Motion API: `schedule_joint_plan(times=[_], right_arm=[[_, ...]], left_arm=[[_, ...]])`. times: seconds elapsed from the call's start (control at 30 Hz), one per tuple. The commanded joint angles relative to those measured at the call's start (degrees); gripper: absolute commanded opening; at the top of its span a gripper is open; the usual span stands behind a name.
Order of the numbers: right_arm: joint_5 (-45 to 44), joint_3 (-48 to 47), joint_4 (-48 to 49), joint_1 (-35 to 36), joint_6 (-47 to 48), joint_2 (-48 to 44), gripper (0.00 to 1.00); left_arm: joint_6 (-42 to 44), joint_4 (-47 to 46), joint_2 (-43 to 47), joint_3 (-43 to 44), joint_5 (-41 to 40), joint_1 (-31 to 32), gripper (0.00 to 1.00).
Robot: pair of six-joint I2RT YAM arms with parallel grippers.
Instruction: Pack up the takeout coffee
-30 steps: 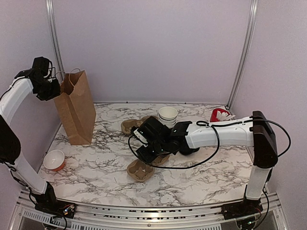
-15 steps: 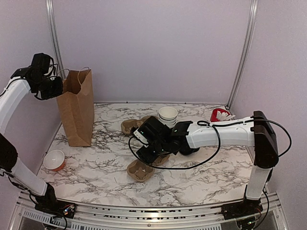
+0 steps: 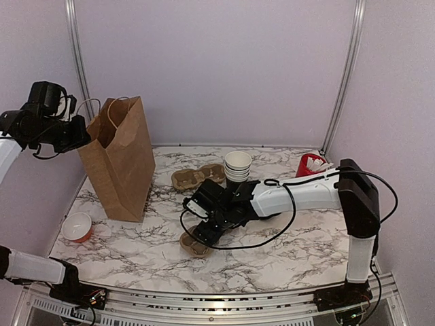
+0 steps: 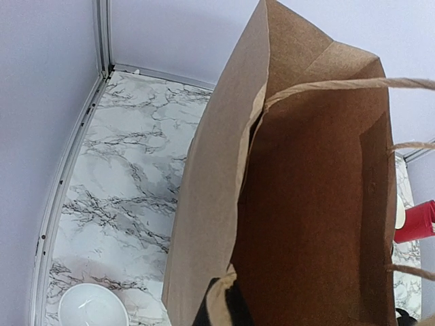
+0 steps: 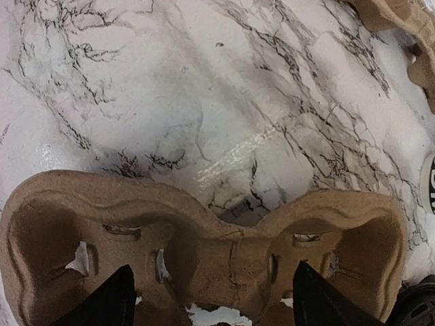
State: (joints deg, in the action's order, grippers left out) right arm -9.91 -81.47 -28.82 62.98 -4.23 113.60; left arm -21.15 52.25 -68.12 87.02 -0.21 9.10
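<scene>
The takeout coffee does not show clearly in any view; a black-and-white sliver at the right edge of the right wrist view may be it. My right gripper (image 3: 202,229) is open, low over a brown pulp cup carrier (image 3: 188,244). In the right wrist view its gripper (image 5: 211,302) straddles the narrow middle of the carrier (image 5: 224,238), one fingertip over each cup well. My left gripper (image 3: 68,134) is raised at the left, shut on the top rim of a brown paper bag (image 3: 124,163). The left wrist view looks down into the open bag (image 4: 312,204), and the gripper (image 4: 224,309) pinches its rim.
A second pulp carrier (image 3: 197,178) lies behind the first. A stack of lidless white-rimmed cups (image 3: 238,165) stands mid-back. A red cup with white packets (image 3: 310,165) stands at back right. A small orange bowl (image 3: 77,226) sits front left, also in the left wrist view (image 4: 92,307).
My left gripper has pulled the bag's rim toward the front, tilting the bag and opening its mouth wider. My right gripper has moved down onto the near carrier.
</scene>
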Motion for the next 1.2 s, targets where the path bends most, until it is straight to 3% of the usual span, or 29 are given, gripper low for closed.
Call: schedule_joint_plan(times=[0.0, 0.37, 0.43, 0.5, 0.63, 0.93, 1.17], right_arm=[[0.65, -1.51, -1.18, -0.40, 1.04, 2.08, 0.77], [-0.23, -4.26, -1.96, -0.31, 1.93, 6.00, 0.73], [-0.01, -5.04, -2.24, -0.25, 1.97, 6.78, 0.73], [0.06, -5.55, -2.28, -0.06, 2.11, 7.29, 0.72], [0.18, -5.85, -2.17, 0.06, 2.24, 7.53, 0.66], [0.98, -5.67, -1.64, 0.15, 2.90, 6.71, 0.57], [1.02, -4.94, -0.86, 0.19, 3.01, 5.17, 0.53]], left_arm=[[-2.67, 1.86, 4.27, -3.25, 1.98, 1.59, 0.00], [-3.52, 3.64, 11.84, -10.74, 8.92, 2.58, 0.00], [-2.96, 4.10, 12.27, -10.98, 9.78, 2.67, 0.07], [-2.53, 4.46, 12.48, -10.97, 9.56, 2.63, 0.23], [-1.97, 4.70, 12.06, -10.11, 8.00, 2.64, 0.40], [3.10, 5.27, 5.15, -5.48, 4.64, 2.67, 0.48], [7.08, 6.38, -0.75, -2.62, 6.78, 3.31, 0.53]])
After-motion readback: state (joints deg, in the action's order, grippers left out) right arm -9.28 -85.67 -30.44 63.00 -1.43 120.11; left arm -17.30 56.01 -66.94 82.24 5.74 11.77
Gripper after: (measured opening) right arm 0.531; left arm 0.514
